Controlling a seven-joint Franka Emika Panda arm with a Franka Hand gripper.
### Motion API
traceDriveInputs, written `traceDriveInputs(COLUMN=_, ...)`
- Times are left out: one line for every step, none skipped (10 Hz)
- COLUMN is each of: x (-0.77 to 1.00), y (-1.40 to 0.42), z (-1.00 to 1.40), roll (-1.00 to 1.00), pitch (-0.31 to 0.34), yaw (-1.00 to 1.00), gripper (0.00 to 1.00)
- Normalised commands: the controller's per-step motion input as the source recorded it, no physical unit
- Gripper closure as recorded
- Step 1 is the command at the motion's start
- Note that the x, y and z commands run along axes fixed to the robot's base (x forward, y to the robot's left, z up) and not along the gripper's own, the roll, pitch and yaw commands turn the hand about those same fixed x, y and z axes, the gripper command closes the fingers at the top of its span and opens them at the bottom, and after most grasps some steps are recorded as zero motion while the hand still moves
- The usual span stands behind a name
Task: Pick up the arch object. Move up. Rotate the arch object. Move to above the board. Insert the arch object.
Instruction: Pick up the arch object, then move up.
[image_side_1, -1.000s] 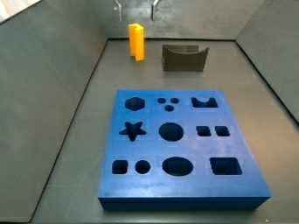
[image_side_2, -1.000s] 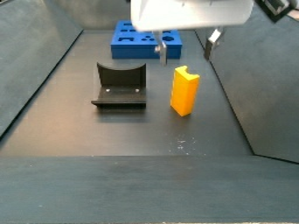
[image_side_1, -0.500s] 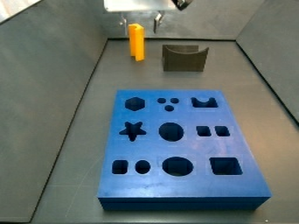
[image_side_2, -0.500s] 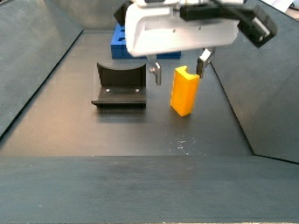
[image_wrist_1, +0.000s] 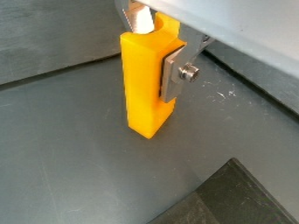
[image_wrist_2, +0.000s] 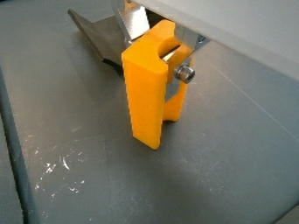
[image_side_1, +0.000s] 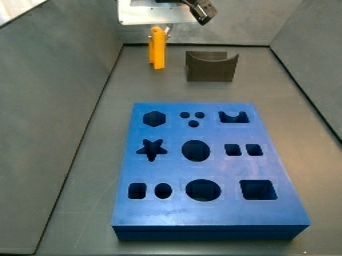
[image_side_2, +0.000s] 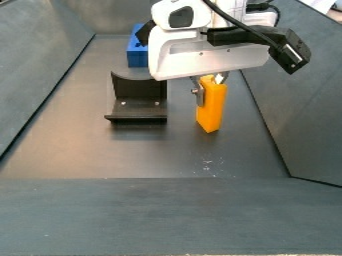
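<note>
The arch object (image_wrist_1: 142, 87) is a narrow yellow-orange block standing upright on the dark floor, seen in both wrist views (image_wrist_2: 142, 96) and both side views (image_side_1: 156, 48) (image_side_2: 211, 108). My gripper (image_wrist_1: 149, 66) has come down over its upper half, and one silver finger (image_wrist_1: 176, 74) lies flat against the block's side. The other finger is mostly hidden behind the block. The gripper (image_side_2: 210, 95) looks shut on the arch object, which still touches the floor. The blue board (image_side_1: 174, 170) with dark cut-outs lies well apart from it, partly hidden behind the gripper body in a side view (image_side_2: 139, 45).
The dark fixture (image_side_1: 210, 66) stands on the floor beside the arch object, a short gap away (image_side_2: 136, 97). Grey sloping walls enclose the floor on both sides. Bare floor lies between the fixture and the board.
The gripper has dropped from above the arch object down around its upper half. Its fingers have drawn in from a wide gap to the block's sides. The block has not moved.
</note>
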Motion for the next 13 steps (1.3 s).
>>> traceDriveInputs(x=0.00, y=0.00, z=0.00, roll=0.00, pitch=0.000, yaw=0.00, gripper=1.00)
traceDriveInputs(x=0.00, y=0.00, z=0.00, roll=0.00, pitch=0.000, yaw=0.00, gripper=1.00)
traceDriveInputs(x=0.00, y=0.00, z=0.00, roll=0.00, pitch=0.000, yaw=0.00, gripper=1.00)
traceDriveInputs(x=0.00, y=0.00, z=0.00, roll=0.00, pitch=0.000, yaw=0.00, gripper=1.00)
traceDriveInputs(x=0.00, y=0.00, z=0.00, roll=0.00, pitch=0.000, yaw=0.00, gripper=1.00)
traceDriveInputs(x=0.00, y=0.00, z=0.00, roll=0.00, pitch=0.000, yaw=0.00, gripper=1.00)
traceDriveInputs(x=0.00, y=0.00, z=0.00, roll=0.00, pitch=0.000, yaw=0.00, gripper=1.00)
traceDriveInputs(x=0.00, y=0.00, z=0.00, roll=0.00, pitch=0.000, yaw=0.00, gripper=1.00)
traceDriveInputs(x=0.00, y=0.00, z=0.00, roll=0.00, pitch=0.000, yaw=0.00, gripper=1.00)
traceDriveInputs(x=0.00, y=0.00, z=0.00, roll=0.00, pitch=0.000, yaw=0.00, gripper=1.00)
traceDriveInputs(x=0.00, y=0.00, z=0.83, roll=0.00, pitch=0.000, yaw=0.00, gripper=1.00)
traceDriveInputs(x=-0.03, y=0.06, z=0.82, roll=0.01, pitch=0.009, yaw=0.05, gripper=1.00)
traceDriveInputs(x=-0.05, y=0.05, z=0.72, roll=0.01, pitch=0.020, yaw=0.04, gripper=1.00)
